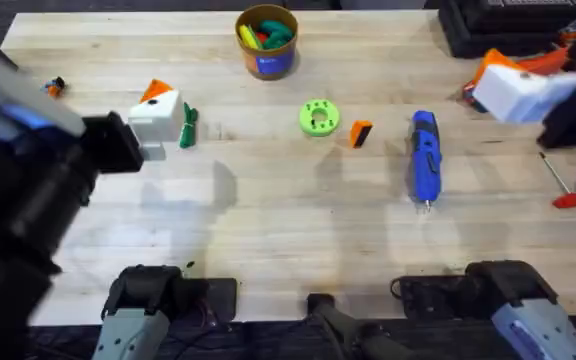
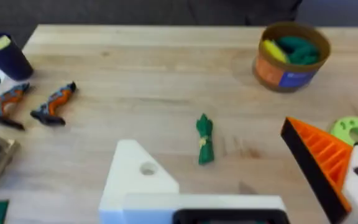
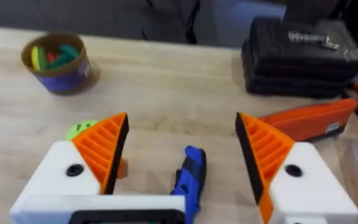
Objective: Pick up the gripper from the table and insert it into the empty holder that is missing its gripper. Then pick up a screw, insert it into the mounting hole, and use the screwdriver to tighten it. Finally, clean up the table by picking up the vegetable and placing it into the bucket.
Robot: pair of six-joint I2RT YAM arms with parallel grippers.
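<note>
The small orange gripper [image 1: 361,133] lies on the table [image 1: 268,220] between the lime disc and the blue screwdriver [image 1: 425,158]. My left gripper [image 1: 160,112] hovers open at the left. One of its fingers is the bare white holder [image 2: 142,177] with a mounting hole [image 2: 148,168]; the other carries an orange pad [image 2: 319,162]. The green vegetable [image 2: 205,140] lies just beyond them, untouched. At the far right my right gripper [image 3: 182,124] is open above the screwdriver [image 3: 191,177]. The bucket [image 1: 267,40] stands at the back centre. No screw can be made out.
A lime-green disc [image 1: 318,117] sits at mid-table. A thin red-handled driver [image 1: 566,190] lies near the right edge. A black case [image 3: 297,56] and an orange tool [image 3: 316,118] are at the back right. Two orange-and-black hand tools [image 2: 33,104] lie at the far left.
</note>
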